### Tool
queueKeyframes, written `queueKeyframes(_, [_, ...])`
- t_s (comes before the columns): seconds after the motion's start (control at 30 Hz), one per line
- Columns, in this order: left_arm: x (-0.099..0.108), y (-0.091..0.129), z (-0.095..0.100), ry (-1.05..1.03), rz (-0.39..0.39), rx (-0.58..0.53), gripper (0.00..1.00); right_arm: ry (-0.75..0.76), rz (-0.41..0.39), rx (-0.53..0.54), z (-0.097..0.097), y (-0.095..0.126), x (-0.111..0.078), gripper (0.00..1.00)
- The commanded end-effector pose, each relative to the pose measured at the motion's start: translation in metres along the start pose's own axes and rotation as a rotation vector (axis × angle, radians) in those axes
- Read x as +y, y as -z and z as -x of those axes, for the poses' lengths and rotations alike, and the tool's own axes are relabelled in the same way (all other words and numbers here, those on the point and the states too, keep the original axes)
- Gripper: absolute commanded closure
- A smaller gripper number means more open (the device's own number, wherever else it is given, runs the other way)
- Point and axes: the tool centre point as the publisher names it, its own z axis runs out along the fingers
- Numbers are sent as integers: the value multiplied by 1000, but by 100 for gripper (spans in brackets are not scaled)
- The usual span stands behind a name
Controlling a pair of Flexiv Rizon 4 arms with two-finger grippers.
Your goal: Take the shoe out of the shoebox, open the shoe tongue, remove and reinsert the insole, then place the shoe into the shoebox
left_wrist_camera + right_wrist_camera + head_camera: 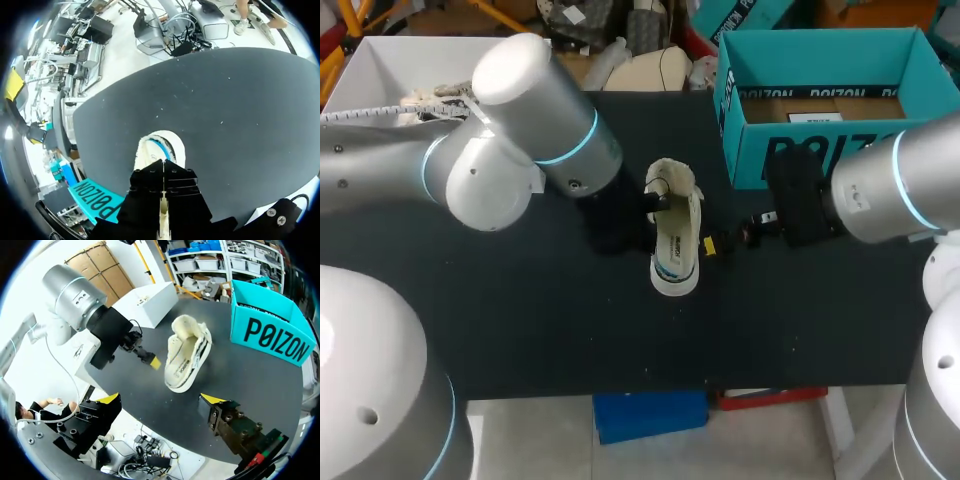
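A cream low-top shoe [676, 240] lies on the black table [520, 310], its opening toward the back and its toe toward the front. My left gripper [658, 200] hovers at the shoe's opening, fingers shut together with nothing seen between them. In the left wrist view that gripper [164, 172] points down over the shoe [160, 145]. In the right wrist view it [151, 360] looks slightly apart from the shoe [185, 355]. My right gripper [160, 399] stands wide open just short of the shoe's side, also seen at the gripper [735, 232]. The teal shoebox [820, 150] stands open at the back right.
A white box [380, 70] with loose items sits at the back left corner. The teal shoebox [270, 330] is close beside the shoe on its far side from the left arm. Bare black table stretches toward the front edge.
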Motion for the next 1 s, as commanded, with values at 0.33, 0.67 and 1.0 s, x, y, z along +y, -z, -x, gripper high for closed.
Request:
queueKeyframes(0.33, [8, -35, -4, 11, -1, 62, 100, -1, -1, -2, -1, -1, 0, 0])
queueKeyframes(0.67, [6, -53, 4, 7, -36, 53, 100, -1, -1, -2, -1, -1, 0, 0])
queueKeyframes(1.0, [2, -66, -2, 22, -77, 81, 100, -1, -1, -2, -1, -1, 0, 0])
